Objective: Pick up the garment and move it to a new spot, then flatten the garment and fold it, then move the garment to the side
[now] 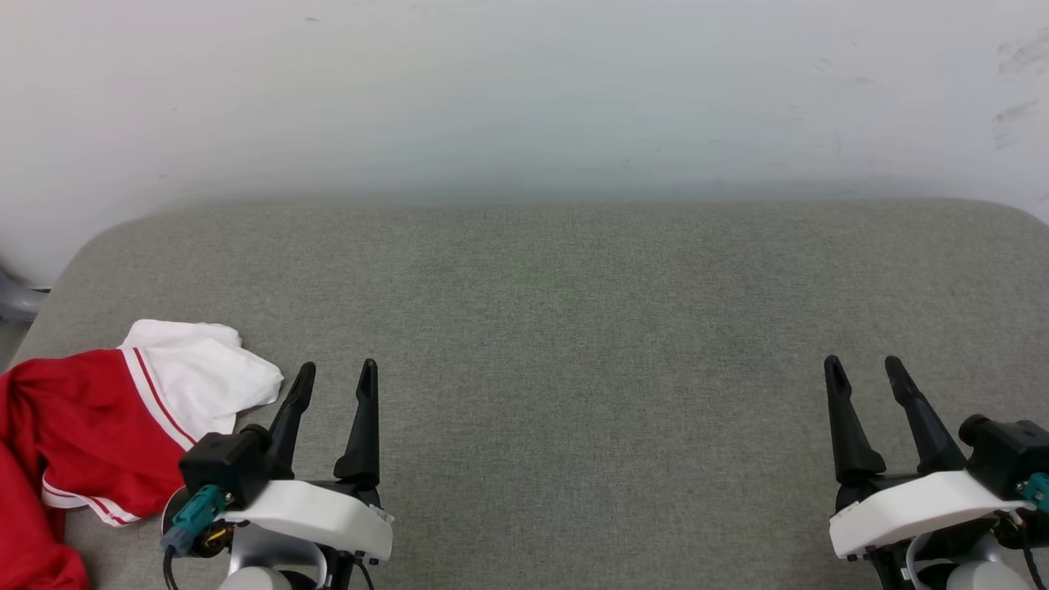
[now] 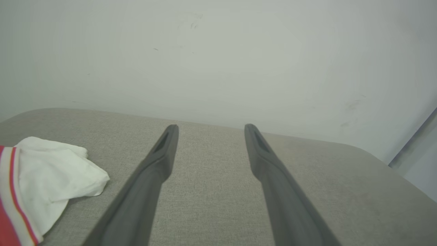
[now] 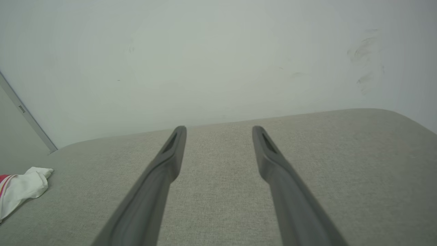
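Currently I see the shirt (image 1: 90, 426) crumpled at the bench (image 1: 574, 328) left edge; my left claw (image 1: 336, 373) just beside it, right claw (image 1: 862, 365) well apart, both spread and empty

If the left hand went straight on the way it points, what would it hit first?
Way looks free: the left hand points over bare cushion towards the wall, probably reached first; depth unclear. The garment lies to its left.

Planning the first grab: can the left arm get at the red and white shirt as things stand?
Probably yes. The shirt lies crumpled close beside the left gripper, on its left. The jaws are open and empty, and nothing blocks the way.
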`<state>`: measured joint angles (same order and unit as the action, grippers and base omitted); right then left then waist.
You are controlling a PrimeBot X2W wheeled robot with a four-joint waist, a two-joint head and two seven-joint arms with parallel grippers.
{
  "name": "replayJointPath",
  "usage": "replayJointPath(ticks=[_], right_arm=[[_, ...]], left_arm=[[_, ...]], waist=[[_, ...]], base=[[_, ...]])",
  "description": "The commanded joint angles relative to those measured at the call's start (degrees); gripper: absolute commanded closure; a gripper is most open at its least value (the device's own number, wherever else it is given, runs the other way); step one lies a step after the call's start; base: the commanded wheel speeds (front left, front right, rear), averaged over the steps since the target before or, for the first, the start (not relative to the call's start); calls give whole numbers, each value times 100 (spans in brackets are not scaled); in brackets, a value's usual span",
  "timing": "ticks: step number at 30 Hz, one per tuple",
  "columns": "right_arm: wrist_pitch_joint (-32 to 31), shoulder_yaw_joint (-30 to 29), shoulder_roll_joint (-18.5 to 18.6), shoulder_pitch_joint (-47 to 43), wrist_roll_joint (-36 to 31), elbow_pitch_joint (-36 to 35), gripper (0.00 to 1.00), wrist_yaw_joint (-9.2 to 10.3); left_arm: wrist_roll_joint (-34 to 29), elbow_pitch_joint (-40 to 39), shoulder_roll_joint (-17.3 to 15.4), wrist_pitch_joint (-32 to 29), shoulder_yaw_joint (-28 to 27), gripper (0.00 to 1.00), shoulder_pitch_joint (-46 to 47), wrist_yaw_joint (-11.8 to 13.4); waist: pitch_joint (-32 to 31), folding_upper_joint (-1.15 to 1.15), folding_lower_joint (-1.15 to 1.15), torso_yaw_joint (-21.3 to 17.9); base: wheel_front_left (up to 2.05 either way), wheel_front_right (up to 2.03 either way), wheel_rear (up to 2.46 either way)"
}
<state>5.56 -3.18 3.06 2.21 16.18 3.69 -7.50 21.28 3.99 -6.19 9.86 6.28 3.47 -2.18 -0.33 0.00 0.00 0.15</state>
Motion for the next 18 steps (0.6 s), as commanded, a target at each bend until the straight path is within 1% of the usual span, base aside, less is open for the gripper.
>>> replayJointPath(ticks=[1, 12, 18], right_arm=[[35, 1, -18, -8, -165, -83, 0, 1], [69, 19, -22, -49, -646, -136, 0, 1], [100, 14, -23, -71, -820, -147, 0, 1]], left_arm=[[-134, -5, -18, 62, 20, 0, 6, 28], [-565, 159, 1, 206, 58, 0, -17, 40], [-748, 222, 36, 268, 17, 0, -29, -9]], waist=[[-1, 0, 0, 5], [-9, 0, 0, 16], [-17, 0, 0, 12]], base=[[0, 0, 0], [0, 0, 0], [0, 0, 0]])
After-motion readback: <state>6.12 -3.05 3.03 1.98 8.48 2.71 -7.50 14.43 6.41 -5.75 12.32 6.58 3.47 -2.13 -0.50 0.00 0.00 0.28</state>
